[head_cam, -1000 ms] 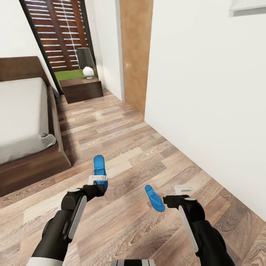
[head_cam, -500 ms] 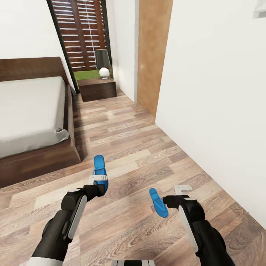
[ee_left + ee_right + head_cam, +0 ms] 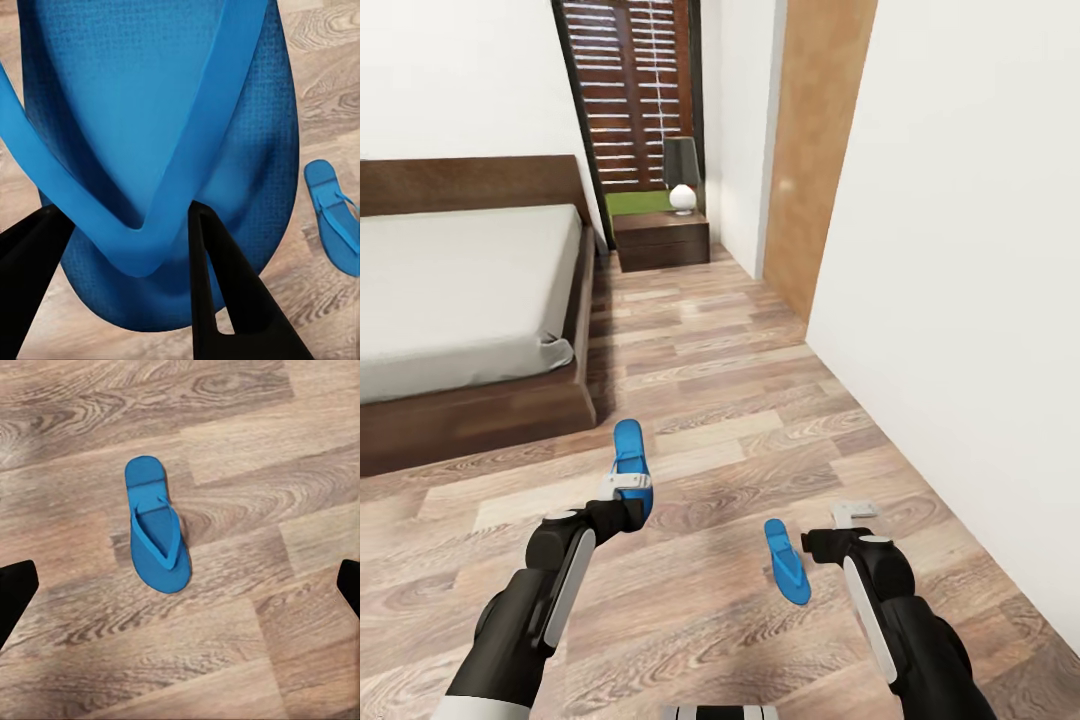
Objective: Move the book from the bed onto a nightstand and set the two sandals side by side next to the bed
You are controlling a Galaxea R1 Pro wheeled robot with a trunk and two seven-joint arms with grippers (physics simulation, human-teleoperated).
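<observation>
We are carrying one sandal in the left gripper, the jaws clamped on its strap, sole hanging forward beyond them. This thin strap could be slipping out if the base is turning fast, we think. The right gripper is hovering with jaws wide apart, and the second sandal is lying on the floor ahead of and below them. Both arms are reaching forward and low. The bed is standing well beyond the left jaws, the nightstand farther.
</observation>
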